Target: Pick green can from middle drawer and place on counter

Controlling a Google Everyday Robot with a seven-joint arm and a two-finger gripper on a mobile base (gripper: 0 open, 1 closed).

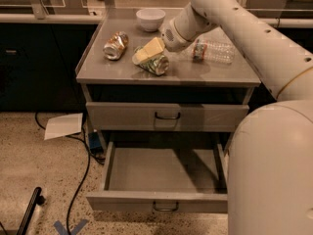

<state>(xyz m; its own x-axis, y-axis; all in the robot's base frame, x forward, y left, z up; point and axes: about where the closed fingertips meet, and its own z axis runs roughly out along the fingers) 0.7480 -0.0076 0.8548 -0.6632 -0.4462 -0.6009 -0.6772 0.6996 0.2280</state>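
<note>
The green can (157,65) lies on its side on the counter (122,72), near the middle front. My gripper (146,54) reaches in from the right and rests right on the can's upper right side, low over the counter. The middle drawer (156,201) is pulled out at the bottom of the cabinet, and its flat grey floor is bare.
On the counter a dented copper-orange can (116,45) lies at the left, a white bowl (150,19) stands at the back and a clear plastic bottle (212,51) lies at the right. The taller-fronted drawer (166,115) above is closed. Paper (63,126) and cables lie on the floor at the left.
</note>
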